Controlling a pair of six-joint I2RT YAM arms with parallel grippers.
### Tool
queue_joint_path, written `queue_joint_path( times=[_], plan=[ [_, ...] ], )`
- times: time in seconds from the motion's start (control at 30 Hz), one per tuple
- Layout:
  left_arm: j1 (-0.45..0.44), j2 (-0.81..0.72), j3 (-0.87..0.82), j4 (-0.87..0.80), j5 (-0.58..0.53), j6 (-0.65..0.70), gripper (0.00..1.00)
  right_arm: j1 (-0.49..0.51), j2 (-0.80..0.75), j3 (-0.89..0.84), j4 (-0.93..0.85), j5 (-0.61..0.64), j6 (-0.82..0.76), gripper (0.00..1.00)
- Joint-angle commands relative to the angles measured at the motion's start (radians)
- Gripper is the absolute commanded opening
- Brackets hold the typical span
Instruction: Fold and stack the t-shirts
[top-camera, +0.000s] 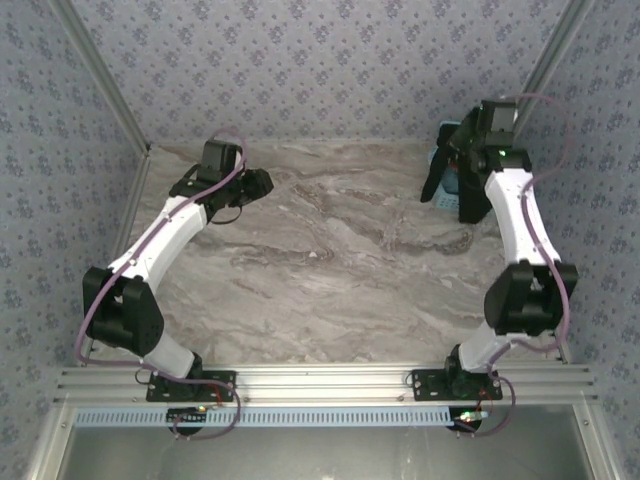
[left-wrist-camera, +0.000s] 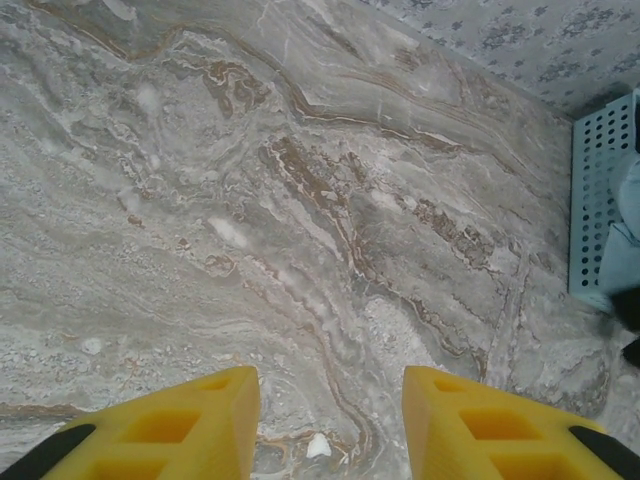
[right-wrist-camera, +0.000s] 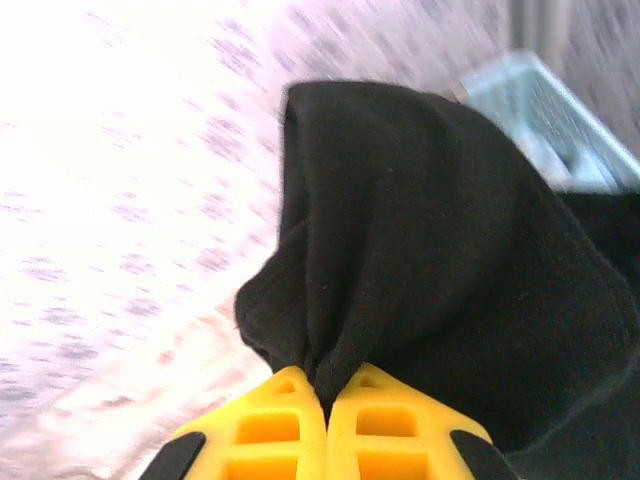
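Now, table (top-camera: 340, 260): marble-patterned top, bare across its middle and near part. No garment is spread out on it and no folded pile stands on it.
T-shirt (right-wrist-camera: 430, 250): black cloth, bunched and hanging in a peaked fold from the right gripper at the far right corner, over the basket. Only plain black shows, no print. I cannot tell whether its lower end is clear of the basket.
Basket (left-wrist-camera: 598, 200): pale blue, perforated wall, against the far right edge of the table. The left wrist view shows some lighter cloth inside it (what it is I cannot tell).
Right gripper (right-wrist-camera: 328, 400): yellow fingers pressed together, clamped on a pinch of the t-shirt's cloth, with the rest of the shirt draped beyond the tips.
Left gripper (left-wrist-camera: 330, 420): fingers apart with bare table showing between them. It holds nothing and hangs over the far left of the table, well apart from the shirt.
Done so far: one shirt gripped at the basket, and that is all.
Left to do: carry the shirt to the open table, spread it flat, fold it, set it down as the base of a stack, then do the same for any others.
Stage, as I judge it: the very start.
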Motion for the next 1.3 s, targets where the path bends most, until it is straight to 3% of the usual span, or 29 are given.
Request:
queue_joint_path(
  times=[0.0, 0.33, 0.53, 0.63, 0.67, 0.73, 0.8, 0.9, 1.13, 1.27],
  plan=[
    [0.0, -0.023, 0.044, -0.036, -0.054, -0.006, 0.42, 0.051, -0.096, 0.017, 0.205, -0.056, -0.057, 0.0],
    [0.011, -0.105, 0.046, -0.088, -0.219, -0.04, 0.45, 0.338, -0.124, 0.197, 0.269, -0.248, -0.067, 0.0],
    [0.03, -0.188, 0.018, -0.107, -0.266, -0.071, 0.47, 0.557, -0.071, 0.038, 0.238, -0.22, -0.026, 0.0],
    [0.032, -0.224, -0.015, -0.121, -0.255, -0.075, 0.47, 0.643, 0.046, 0.008, 0.183, -0.281, 0.027, 0.0],
    [0.032, -0.237, -0.028, -0.14, -0.256, -0.079, 0.48, 0.666, 0.097, 0.014, 0.163, -0.319, 0.045, 0.21],
    [0.032, -0.269, -0.067, -0.165, -0.245, -0.08, 0.49, 0.695, 0.185, 0.041, 0.118, -0.429, 0.069, 0.54],
    [0.032, -0.306, -0.121, -0.167, -0.207, -0.081, 0.51, 0.702, 0.207, 0.023, 0.103, -0.457, 0.082, 0.62],
    [0.012, -0.337, -0.198, -0.179, -0.125, -0.079, 0.54, 0.675, 0.13, -0.083, 0.142, -0.378, 0.089, 0.73],
    [-0.144, -0.25, -0.322, -0.175, -0.025, -0.113, 0.66, 0.46, 0.012, -0.262, -0.051, -0.204, 0.073, 0.68],
    [-0.22, -0.097, -0.331, -0.146, -0.019, -0.237, 0.71, 0.333, -0.019, -0.388, -0.035, -0.234, 0.067, 0.66]
  ],
)
